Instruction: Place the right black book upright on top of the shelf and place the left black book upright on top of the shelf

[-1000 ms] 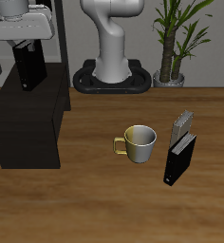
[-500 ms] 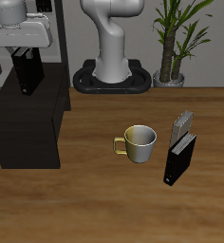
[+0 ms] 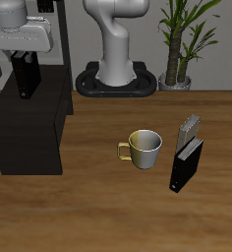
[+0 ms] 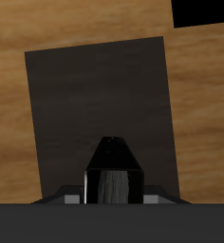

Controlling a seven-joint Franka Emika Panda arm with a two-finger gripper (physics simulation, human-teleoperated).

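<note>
My gripper (image 3: 26,57) is shut on the right black book (image 3: 28,77), which it holds upright over the flat top of the low black shelf (image 3: 29,128). I cannot tell whether the book's lower edge touches the top. The wrist view looks down along the held book (image 4: 113,171) onto the shelf top (image 4: 95,90). On the wooden table, away from the gripper, the left black book (image 3: 185,165) stands upright beside the mug.
A cream mug (image 3: 143,148) sits mid-table. A smaller grey book (image 3: 190,129) stands just behind the left black book. The robot's base (image 3: 116,79) and a potted plant (image 3: 182,44) are at the back.
The gripper with the held book has shifted slightly sideways and a little lower over the shelf. Nothing else has moved.
</note>
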